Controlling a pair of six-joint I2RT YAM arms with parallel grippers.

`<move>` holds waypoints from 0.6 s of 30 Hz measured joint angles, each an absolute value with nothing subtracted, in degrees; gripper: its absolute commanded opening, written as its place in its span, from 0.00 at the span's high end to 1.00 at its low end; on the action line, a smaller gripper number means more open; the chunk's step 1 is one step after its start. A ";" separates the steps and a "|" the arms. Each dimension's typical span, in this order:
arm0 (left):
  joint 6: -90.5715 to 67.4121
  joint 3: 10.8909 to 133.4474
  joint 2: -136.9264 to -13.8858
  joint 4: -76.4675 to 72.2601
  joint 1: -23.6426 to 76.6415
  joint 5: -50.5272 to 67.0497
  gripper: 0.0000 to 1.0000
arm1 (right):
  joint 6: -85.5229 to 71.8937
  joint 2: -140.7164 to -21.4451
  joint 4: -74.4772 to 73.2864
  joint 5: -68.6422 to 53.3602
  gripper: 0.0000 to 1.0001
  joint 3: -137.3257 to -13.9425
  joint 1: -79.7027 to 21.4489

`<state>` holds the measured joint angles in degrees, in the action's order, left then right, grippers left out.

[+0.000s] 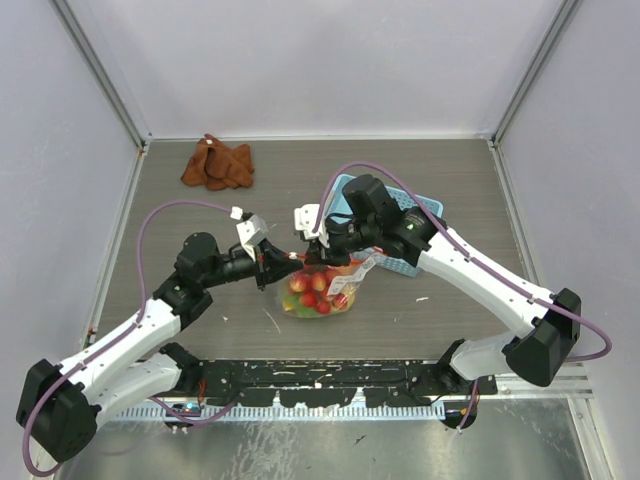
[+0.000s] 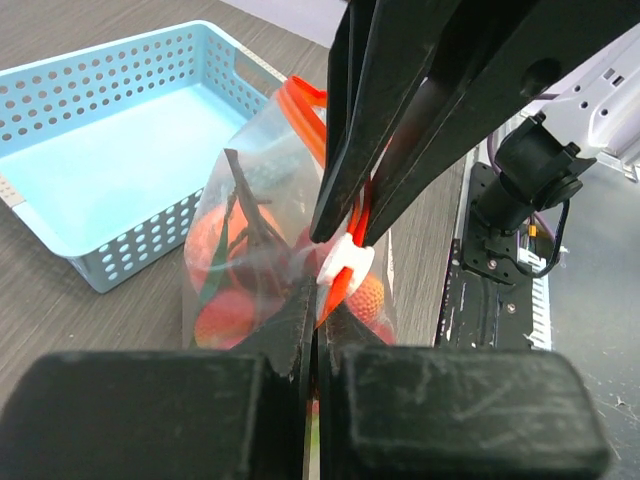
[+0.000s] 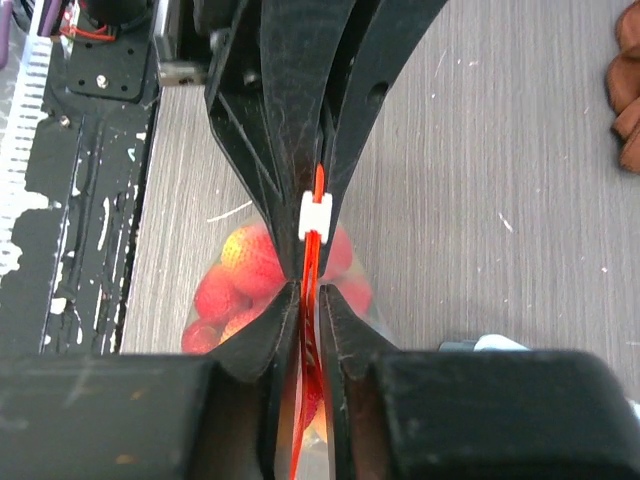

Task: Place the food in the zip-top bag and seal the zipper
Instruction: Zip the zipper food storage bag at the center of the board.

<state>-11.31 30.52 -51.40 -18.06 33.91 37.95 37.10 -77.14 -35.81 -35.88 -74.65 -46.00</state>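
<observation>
The clear zip-top bag (image 1: 345, 297) hangs between my two grippers near the table's middle. It holds the food (image 1: 312, 290): red strawberries, an orange-pink piece and some green. My left gripper (image 1: 288, 262) is shut on the orange-red zipper (image 2: 305, 115) just below the white slider (image 2: 345, 262). My right gripper (image 1: 312, 255) is shut on the same zipper (image 3: 318, 185) from the other side. The slider (image 3: 316, 215) sits between the two sets of fingertips. The fruit shows through the plastic in the left wrist view (image 2: 225, 315) and the right wrist view (image 3: 245, 255).
A light-blue perforated basket (image 1: 425, 205) stands behind the bag, partly under my right arm; it shows with nothing in it in the left wrist view (image 2: 110, 150). A brown cloth (image 1: 217, 165) lies at the far left. The black base rail (image 1: 330, 378) runs along the near edge.
</observation>
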 measured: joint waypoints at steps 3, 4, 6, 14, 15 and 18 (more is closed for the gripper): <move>-11.11 30.52 -51.42 -17.23 34.06 37.98 1.00 | 35.88 -76.97 -33.69 -36.77 0.67 -74.63 -46.02; -11.09 30.52 -51.42 -17.04 34.09 37.95 1.00 | 35.55 -76.84 -33.04 -37.17 0.65 -74.63 -46.02; -11.05 30.52 -51.40 -16.82 34.15 37.95 1.00 | 35.03 -76.51 -31.88 -37.98 0.63 -74.63 -46.02; -10.61 30.52 -50.87 -15.57 34.48 37.87 1.00 | 32.75 -76.40 -28.84 -40.69 0.58 -74.63 -46.28; -10.59 30.52 -50.87 -15.53 34.50 37.82 1.00 | 32.62 -76.44 -28.62 -40.73 0.58 -74.63 -46.44; -10.46 30.52 -50.85 -15.46 34.50 37.76 1.00 | 32.34 -76.62 -28.14 -40.84 0.55 -74.63 -47.00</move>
